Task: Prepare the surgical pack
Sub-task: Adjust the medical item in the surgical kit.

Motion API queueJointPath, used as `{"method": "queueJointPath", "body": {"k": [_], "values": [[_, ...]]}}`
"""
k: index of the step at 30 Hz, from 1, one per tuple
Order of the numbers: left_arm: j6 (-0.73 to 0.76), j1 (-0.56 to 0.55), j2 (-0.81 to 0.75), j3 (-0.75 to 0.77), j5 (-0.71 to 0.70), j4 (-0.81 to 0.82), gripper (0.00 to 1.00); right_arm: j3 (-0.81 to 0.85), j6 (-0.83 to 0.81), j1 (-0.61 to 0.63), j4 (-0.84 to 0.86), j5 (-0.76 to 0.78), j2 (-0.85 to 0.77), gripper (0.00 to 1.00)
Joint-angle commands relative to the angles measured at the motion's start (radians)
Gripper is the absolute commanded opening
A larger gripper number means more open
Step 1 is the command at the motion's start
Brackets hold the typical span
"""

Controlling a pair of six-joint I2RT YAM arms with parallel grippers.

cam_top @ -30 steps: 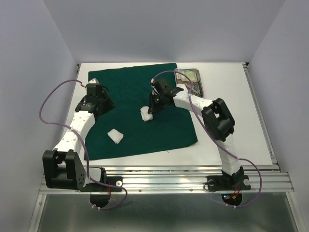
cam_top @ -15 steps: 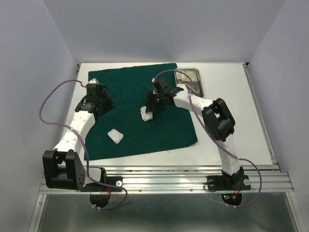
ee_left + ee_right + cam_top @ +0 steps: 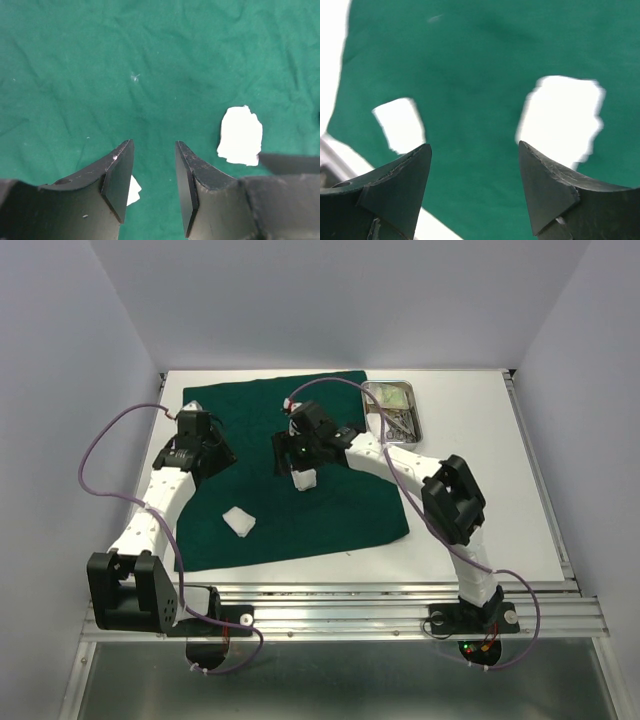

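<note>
Gauze pad [image 3: 562, 117] lies flat near the middle of the green drape [image 3: 470, 60], just beside my right gripper [image 3: 475, 150], whose jaws are spread wide and empty. I judge a straight lift best, so no finger drags it. My left gripper [image 3: 154, 150] hangs half-parted, gripping nothing. Second pad [image 3: 239, 521] lies nearer my bases.

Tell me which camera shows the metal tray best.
The top view: the tray sits in plain sight at the table's far edge, right of the green cloth, holding items. Both wrist views show cloth and white pads, no tray.
</note>
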Motion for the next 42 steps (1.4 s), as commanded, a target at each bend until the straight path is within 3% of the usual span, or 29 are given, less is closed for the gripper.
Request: {"method": "queueJointPath", "body": {"k": [1,8,14,19,42], "values": [[0.0,0.012,-0.048,0.1,-0.026,-0.051,0.49,0.062,-0.011,0.036,0.007,-0.041,0.014,0.75],[-0.04,0.029,-0.1,0.161,-0.024,-0.103,0.49,0.15,0.007,0.107,0.004,-0.124,0.118,0.73],[-0.063,0.063,-0.137,0.195,-0.06,-0.137,0.5,0.134,0.068,0.148,0.085,-0.237,0.178,0.65],[-0.046,0.072,-0.131,0.221,-0.041,-0.146,0.5,0.147,0.097,0.169,0.102,-0.279,0.245,0.65],[-0.038,0.072,-0.128,0.229,-0.037,-0.131,0.5,0.337,0.124,0.227,0.028,-0.3,0.445,0.65]]}}
